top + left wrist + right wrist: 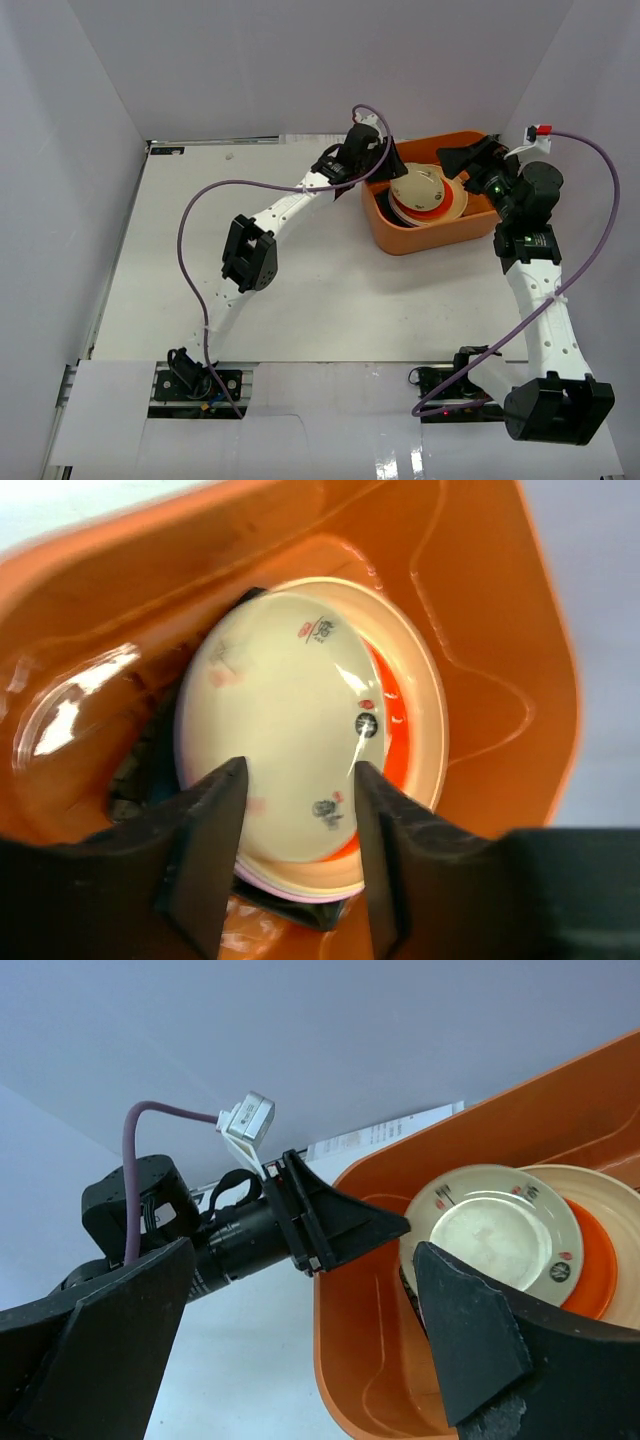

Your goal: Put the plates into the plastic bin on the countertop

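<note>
The orange plastic bin stands at the back right of the white countertop. A stack of plates lies in it: a cream plate on top, a red-orange one and a beige one below. The left wrist view shows the cream plate, the red-orange one, a pink rim and a black square corner. My left gripper is open and empty just above the stack, over the bin's left side. My right gripper is wide open and empty at the bin's back right.
White walls close in the countertop on the left, back and right. The bin wall shows past my right gripper's fingers, with the left gripper just beyond. Purple cables loop over both arms.
</note>
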Robot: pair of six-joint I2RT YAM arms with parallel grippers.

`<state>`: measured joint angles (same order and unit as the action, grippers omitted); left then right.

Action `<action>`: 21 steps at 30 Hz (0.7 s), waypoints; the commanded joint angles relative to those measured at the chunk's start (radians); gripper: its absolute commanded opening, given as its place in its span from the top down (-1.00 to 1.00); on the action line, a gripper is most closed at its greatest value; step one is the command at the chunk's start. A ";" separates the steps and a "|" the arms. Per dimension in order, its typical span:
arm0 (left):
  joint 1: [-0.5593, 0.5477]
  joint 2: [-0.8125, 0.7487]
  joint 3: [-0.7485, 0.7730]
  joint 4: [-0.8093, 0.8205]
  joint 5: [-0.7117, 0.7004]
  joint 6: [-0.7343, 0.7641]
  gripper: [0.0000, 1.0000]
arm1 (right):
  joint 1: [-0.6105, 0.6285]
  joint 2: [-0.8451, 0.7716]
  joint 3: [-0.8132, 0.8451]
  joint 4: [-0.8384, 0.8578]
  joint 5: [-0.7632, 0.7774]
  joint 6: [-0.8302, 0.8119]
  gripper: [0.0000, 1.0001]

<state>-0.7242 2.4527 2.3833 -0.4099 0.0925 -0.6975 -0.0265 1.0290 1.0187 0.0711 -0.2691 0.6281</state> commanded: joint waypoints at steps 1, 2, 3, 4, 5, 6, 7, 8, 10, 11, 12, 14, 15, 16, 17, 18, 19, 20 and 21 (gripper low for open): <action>-0.014 -0.017 0.025 0.026 0.052 0.012 -0.22 | 0.019 -0.024 0.003 0.032 0.007 -0.016 -0.90; -0.014 -0.040 0.013 0.043 0.056 0.016 -0.49 | 0.022 -0.024 0.006 0.029 0.011 -0.019 -0.89; -0.014 -0.053 0.004 0.052 0.061 0.023 -0.62 | 0.023 -0.026 0.009 0.024 0.013 -0.021 -0.88; -0.014 -0.067 -0.004 0.062 0.061 0.026 -0.80 | 0.025 -0.026 0.012 0.024 0.014 -0.021 -0.87; -0.014 -0.099 -0.016 0.074 0.062 0.038 -0.96 | 0.025 -0.030 0.017 0.022 0.016 -0.021 -0.80; -0.014 -0.115 -0.021 0.079 0.068 0.044 -0.96 | 0.025 -0.033 0.020 0.021 0.016 -0.021 -0.80; -0.014 -0.130 -0.022 0.085 0.072 0.058 -0.96 | 0.025 -0.037 0.023 0.016 0.018 -0.024 -0.80; -0.014 -0.168 -0.035 0.086 0.076 0.065 -0.96 | 0.025 -0.049 0.023 0.013 0.024 -0.025 -0.80; -0.014 -0.220 -0.059 0.097 0.082 0.084 -0.96 | 0.025 -0.060 0.024 0.009 0.024 -0.028 -0.80; -0.014 -0.250 -0.076 0.105 0.078 0.110 -0.96 | 0.025 -0.073 0.023 0.000 0.021 -0.034 -0.80; -0.014 -0.323 -0.123 0.108 0.072 0.127 -0.96 | 0.025 -0.082 0.021 -0.004 0.019 -0.039 -0.80; -0.014 -0.412 -0.191 0.120 0.037 0.182 -0.96 | 0.025 -0.108 0.009 -0.013 0.007 -0.053 -0.80; -0.014 -0.516 -0.281 0.126 0.017 0.200 -0.96 | 0.025 -0.119 0.003 -0.014 0.001 -0.057 -0.80; -0.014 -0.573 -0.335 0.143 -0.031 0.219 -0.96 | 0.034 -0.128 -0.003 -0.014 -0.011 -0.062 -0.80; -0.014 -0.633 -0.395 0.155 -0.058 0.236 -0.96 | 0.054 -0.150 -0.011 -0.014 -0.040 -0.070 -0.80; -0.014 -0.758 -0.524 0.164 -0.080 0.266 -0.96 | 0.056 -0.161 -0.028 -0.011 -0.056 -0.073 -0.80; -0.014 -0.823 -0.598 0.189 -0.124 0.279 -0.95 | 0.057 -0.173 -0.037 -0.010 -0.068 -0.077 -0.80; -0.014 -0.890 -0.674 0.209 -0.167 0.294 -0.96 | 0.056 -0.197 -0.048 -0.011 -0.094 -0.083 -0.80; -0.014 -0.958 -0.750 0.221 -0.186 0.317 -0.96 | 0.057 -0.210 -0.061 -0.019 -0.105 -0.090 -0.80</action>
<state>-0.7406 1.7000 1.7718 -0.2619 0.0296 -0.4770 0.0227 0.8577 0.9863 0.0494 -0.3065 0.5735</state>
